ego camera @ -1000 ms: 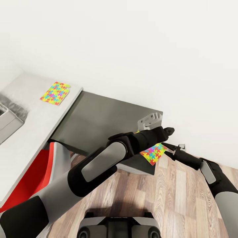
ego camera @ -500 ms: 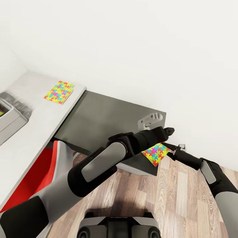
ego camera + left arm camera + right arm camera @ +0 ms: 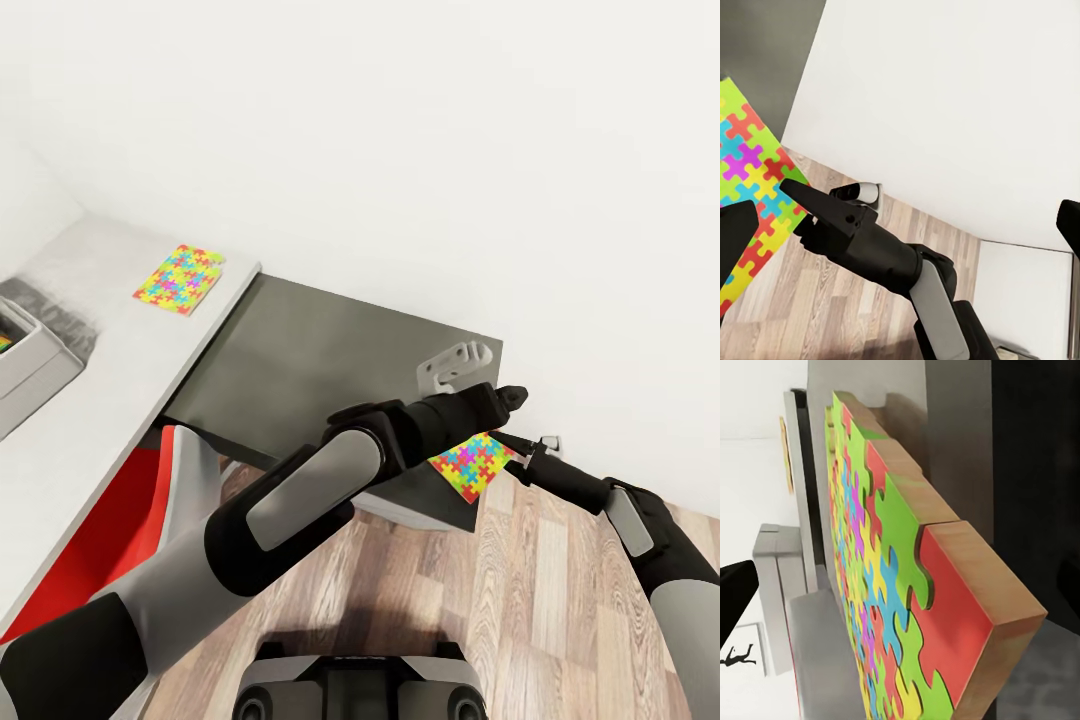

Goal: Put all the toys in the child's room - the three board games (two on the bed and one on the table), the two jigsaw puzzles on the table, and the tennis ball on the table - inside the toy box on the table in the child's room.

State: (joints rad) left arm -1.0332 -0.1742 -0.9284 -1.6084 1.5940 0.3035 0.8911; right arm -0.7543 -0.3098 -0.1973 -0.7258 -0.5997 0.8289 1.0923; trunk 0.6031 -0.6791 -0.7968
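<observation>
Fingers of the right gripper (image 3: pixel 522 452) stand parted at the edge of the jigsaw puzzle (image 3: pixel 470 464), lower right of centre in the head view, overhanging the dark desk wing (image 3: pixel 320 350); no grip is evident. Left gripper (image 3: pixel 508 395) is open. Recommended: close squarely across the puzzle's thin edge before lifting.

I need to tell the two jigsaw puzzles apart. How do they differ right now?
The far puzzle lies wholly on the light grey top, free of both arms. The near puzzle sits at the dark wing's corner, overhanging the floor, with both grippers beside it. Both share the same multicoloured interlocking pattern.
</observation>
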